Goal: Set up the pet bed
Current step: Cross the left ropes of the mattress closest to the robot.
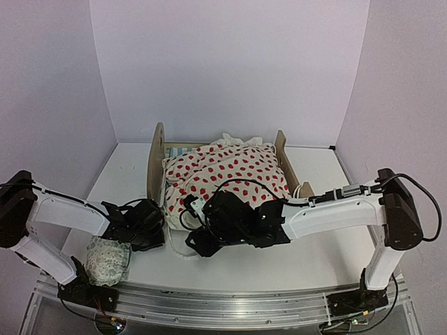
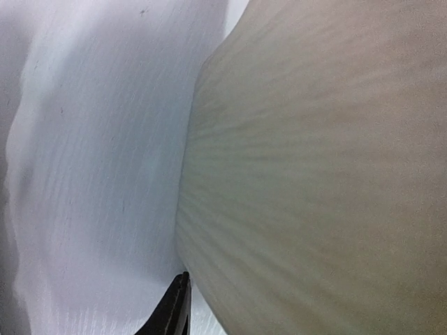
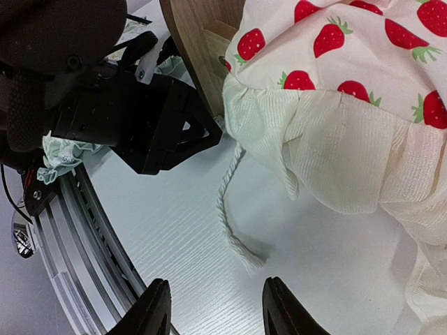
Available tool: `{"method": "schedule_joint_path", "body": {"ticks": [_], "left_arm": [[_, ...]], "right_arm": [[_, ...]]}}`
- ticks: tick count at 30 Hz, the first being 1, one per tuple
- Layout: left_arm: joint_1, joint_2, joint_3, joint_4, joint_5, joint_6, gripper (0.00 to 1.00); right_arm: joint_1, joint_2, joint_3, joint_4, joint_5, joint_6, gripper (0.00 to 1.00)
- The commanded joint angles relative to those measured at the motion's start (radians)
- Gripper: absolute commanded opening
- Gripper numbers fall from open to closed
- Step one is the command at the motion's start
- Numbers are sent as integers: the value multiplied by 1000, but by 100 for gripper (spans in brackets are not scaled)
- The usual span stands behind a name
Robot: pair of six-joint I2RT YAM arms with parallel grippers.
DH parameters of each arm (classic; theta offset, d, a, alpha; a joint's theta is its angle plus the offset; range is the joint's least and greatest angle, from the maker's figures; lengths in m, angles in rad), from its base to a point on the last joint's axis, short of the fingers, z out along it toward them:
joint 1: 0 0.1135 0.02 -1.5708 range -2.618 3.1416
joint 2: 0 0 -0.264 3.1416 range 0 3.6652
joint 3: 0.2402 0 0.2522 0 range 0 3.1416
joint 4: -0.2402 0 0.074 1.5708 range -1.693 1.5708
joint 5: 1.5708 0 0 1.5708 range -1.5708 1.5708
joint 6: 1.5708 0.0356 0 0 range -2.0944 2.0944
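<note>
The pet bed stands mid-table, with its plywood headboard [image 1: 157, 162] on the left, its footboard [image 1: 283, 155] on the right and a strip of striped mattress [image 1: 178, 150] showing at the back. A cream, red-dotted blanket [image 1: 234, 174] is heaped over it. My left gripper [image 1: 150, 225] is at the headboard's near end. In the left wrist view the wood [image 2: 321, 174] fills the right side and one black finger [image 2: 171, 315] lies against its edge; the other finger is hidden. My right gripper [image 3: 216, 310] hovers open over the table, just short of a white cord end [image 3: 241, 251] hanging from the blanket [image 3: 349, 125].
A small pale patterned pillow [image 1: 107, 259] lies at the front left beside the left arm. A metal rail [image 1: 209, 301] runs along the near table edge. Purple walls enclose the back and sides. The left gripper body [image 3: 154, 132] sits close to the right gripper.
</note>
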Motion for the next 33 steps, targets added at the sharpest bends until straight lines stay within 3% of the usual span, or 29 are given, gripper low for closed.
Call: {"method": "schedule_joint_path", "body": {"ticks": [1,7,12,21,33], "left_arm": [[-16,66,8,52,2,6,21],[-31,80,9,46,0,-17,0],[-37,1,1,-23,1,-47,0],[-37,-313,-59,-168,24,-36,0],[-37,-499,-77,-311,132,-40,0]], "right_arm": [[-2,-42,-15,-16,22,13,46],[-2,-51,-30,-23,29,21,46],[-2,-40,-26,-22,38,17,46],[-2,98,80,-24,42,16,46],[-4,318,245,-18,-7,26,47]]}}
